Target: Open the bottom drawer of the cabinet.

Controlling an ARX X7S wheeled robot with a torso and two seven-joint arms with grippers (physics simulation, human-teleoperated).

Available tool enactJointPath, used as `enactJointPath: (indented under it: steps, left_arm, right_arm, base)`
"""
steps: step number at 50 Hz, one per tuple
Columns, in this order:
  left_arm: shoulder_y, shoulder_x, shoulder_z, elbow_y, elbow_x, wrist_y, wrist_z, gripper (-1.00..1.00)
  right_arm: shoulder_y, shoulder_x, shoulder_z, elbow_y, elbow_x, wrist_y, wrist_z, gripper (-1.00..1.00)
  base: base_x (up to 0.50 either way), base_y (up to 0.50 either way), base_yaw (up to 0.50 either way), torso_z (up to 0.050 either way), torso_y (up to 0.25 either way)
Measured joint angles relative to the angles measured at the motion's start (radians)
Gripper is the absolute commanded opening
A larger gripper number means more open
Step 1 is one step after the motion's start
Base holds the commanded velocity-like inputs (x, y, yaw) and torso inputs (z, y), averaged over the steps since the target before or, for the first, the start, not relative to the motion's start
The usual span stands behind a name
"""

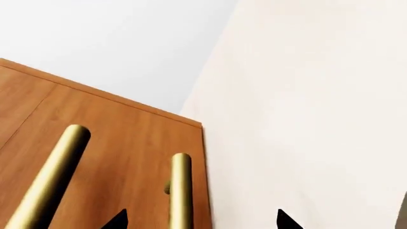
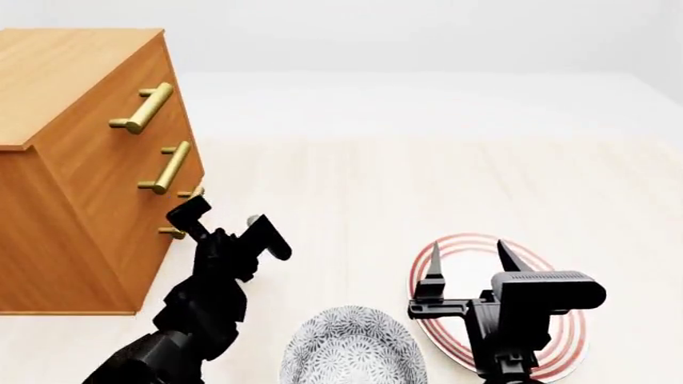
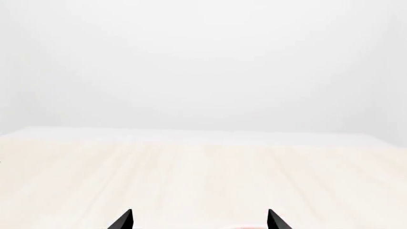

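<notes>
The orange-brown cabinet (image 2: 64, 72) stands at the left, its three drawers flush. The bottom drawer (image 2: 147, 260) has a brass handle (image 2: 194, 193) partly hidden behind my left gripper (image 2: 229, 222). That gripper is open and right in front of the handle. In the left wrist view the bottom drawer's handle (image 1: 180, 191) runs between my open fingertips (image 1: 117, 220), and the middle drawer's handle (image 1: 51, 176) lies beside it. My right gripper (image 2: 469, 268) is open and empty above the plate; its view (image 3: 198, 220) shows bare floor and a sliver of the plate's rim.
A red-ringed plate (image 2: 459, 246) and a grey patterned bowl (image 2: 353, 348) lie close in front of me. The pale floor (image 2: 427, 160) stretches to the right of the cabinet. The upper drawers' handles (image 2: 144, 108) stick out above my left gripper.
</notes>
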Motion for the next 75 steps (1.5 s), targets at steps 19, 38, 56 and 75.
enactJointPath:
  steps: [19, 38, 56, 75]
  left_arm:
    - [-0.012, -0.030, 0.101, -0.022, -0.130, -0.032, -0.042, 1.00]
    - [-0.022, -0.051, 0.111, -0.022, -0.190, -0.075, -0.045, 1.00]
    - [-0.023, -0.066, 0.102, -0.025, -0.206, -0.114, -0.055, -1.00]
    - [-0.031, -0.061, 0.059, -0.053, -0.178, -0.087, -0.018, -1.00]
  right_arm:
    - [-0.006, 0.007, -0.002, 0.016, 0.016, -0.020, 0.003, 1.00]
    - [-0.009, 0.018, -0.010, -0.010, 0.026, -0.009, 0.016, 1.00]
    - [-0.006, 0.025, -0.015, -0.034, 0.039, 0.001, 0.027, 1.00]
    - [-0.005, 0.033, -0.019, -0.039, 0.048, 0.000, 0.034, 1.00]
  base:
    - [0.00, 0.00, 0.00, 0.000, 0.000]
    - [0.00, 0.00, 0.00, 0.000, 0.000]
    - [0.00, 0.00, 0.00, 0.000, 0.000]
    - [0.00, 0.00, 0.00, -0.001, 0.000]
